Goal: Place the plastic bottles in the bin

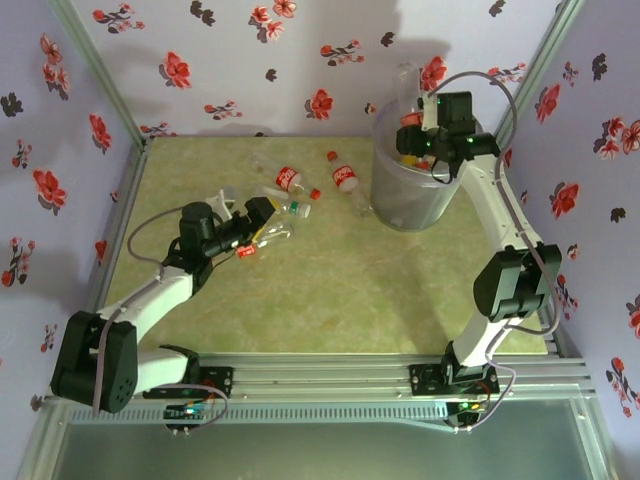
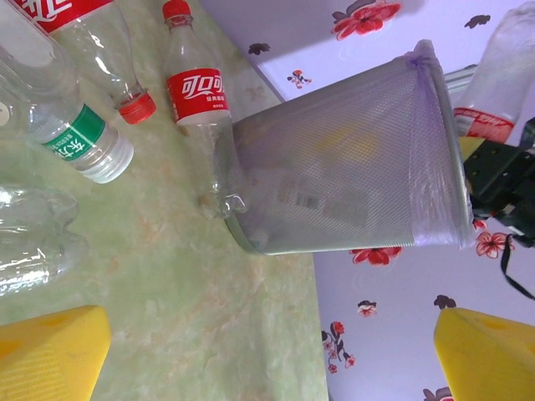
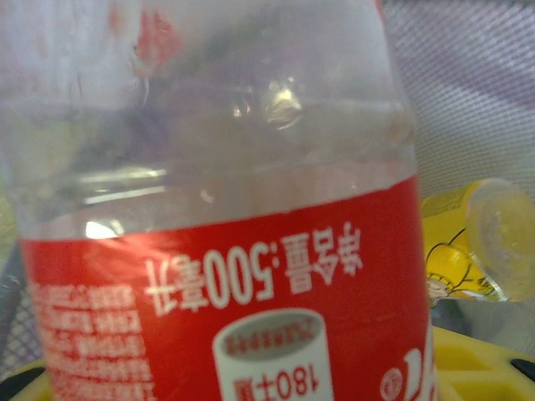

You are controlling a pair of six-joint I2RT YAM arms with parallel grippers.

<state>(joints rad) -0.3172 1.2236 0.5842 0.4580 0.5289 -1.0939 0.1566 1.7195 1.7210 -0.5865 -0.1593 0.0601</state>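
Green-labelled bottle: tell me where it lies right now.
In the left wrist view, the green-labelled bottle lies on the table at upper left, beside a red-capped bottle, with the bin further right.

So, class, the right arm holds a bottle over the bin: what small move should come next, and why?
Probably open the right gripper and let go. It grips a red-labelled bottle over the open bin, with a yellow bottle already lying inside below, so the release should drop it straight in.
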